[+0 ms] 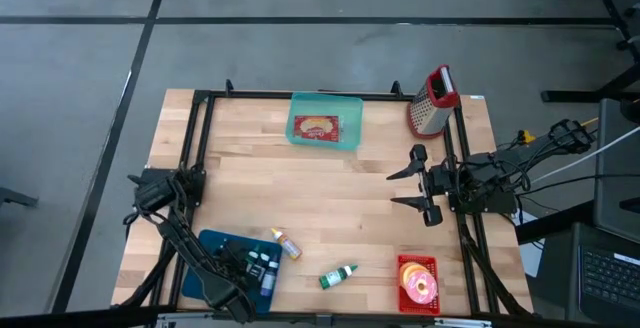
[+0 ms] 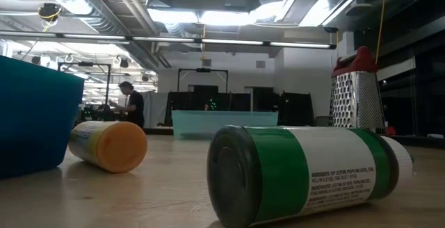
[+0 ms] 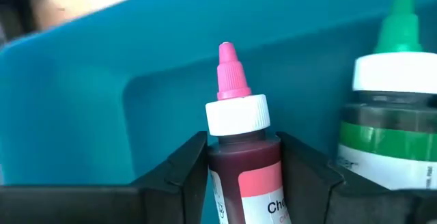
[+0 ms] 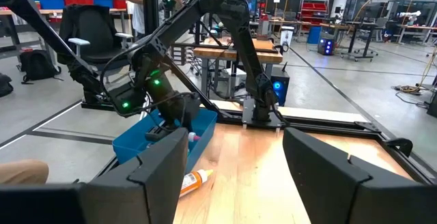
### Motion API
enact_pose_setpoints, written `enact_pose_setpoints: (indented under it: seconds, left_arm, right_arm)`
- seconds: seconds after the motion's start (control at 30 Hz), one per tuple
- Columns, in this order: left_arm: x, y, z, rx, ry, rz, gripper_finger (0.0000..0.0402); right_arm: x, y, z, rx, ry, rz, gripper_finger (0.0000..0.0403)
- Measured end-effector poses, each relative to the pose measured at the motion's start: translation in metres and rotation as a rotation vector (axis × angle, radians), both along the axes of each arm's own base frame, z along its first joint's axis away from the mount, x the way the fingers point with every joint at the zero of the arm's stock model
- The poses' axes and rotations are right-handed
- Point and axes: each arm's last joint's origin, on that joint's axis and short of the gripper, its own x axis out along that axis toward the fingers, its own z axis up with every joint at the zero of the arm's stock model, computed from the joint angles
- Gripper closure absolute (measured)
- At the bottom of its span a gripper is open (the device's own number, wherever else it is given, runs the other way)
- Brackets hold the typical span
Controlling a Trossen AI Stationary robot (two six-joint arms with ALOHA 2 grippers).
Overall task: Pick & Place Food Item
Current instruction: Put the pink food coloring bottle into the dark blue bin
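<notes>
Surface: pale wood tabletop edged by a black frame, standing on a grey floor with dark seams.

Room: in the low view, an open workshop with ceiling lights and ducts; 1 person stands far back. The right wrist view adds chairs, benches and red shelving.

Left pincer: down inside the blue bin, its 2 fingers closed on the pink-capped bottle, which lies on its side between them. Just beside the pincer, in the same bin, a green-capped bottle.

Right pincer: held wide, holding nothing, above the tabletop near its right frame rail.

Items placed from the left pincer:
- orange-capped bottle, lying just outside the bin, near the pincer;
- green bottle, lying farther toward the right arm;
- red basket holding a pink doughnut, beyond that;
- teal tray with a packaged food item, well apart at the far edge;
- box grater, nearer the right pincer than the left.

View differences: only the left wrist view shows the grip on the bottle; the high view hides it under the arm. The low view shows the orange-capped bottle nearly end-on, the green bottle mostly from its side and the grater upright, neither pincer.
</notes>
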Motion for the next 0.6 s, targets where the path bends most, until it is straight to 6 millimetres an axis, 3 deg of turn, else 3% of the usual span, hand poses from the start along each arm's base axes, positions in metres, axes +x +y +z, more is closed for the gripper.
enact_pose_setpoints:
  seconds: [0.3, 0.6]
  left_arm:
    - [0.003, 0.0, -0.008, -0.031, -0.062, -0.041, 0.025]
    - [0.007, 0.001, 0.009, 0.013, -0.022, -0.071, 0.0172]
  right_arm:
    - [0.0, 0.0, 0.0, 0.0, 0.001, 0.0, 0.0158]
    - [0.005, 0.002, -0.004, -0.002, 0.025, 0.0, 0.0158]
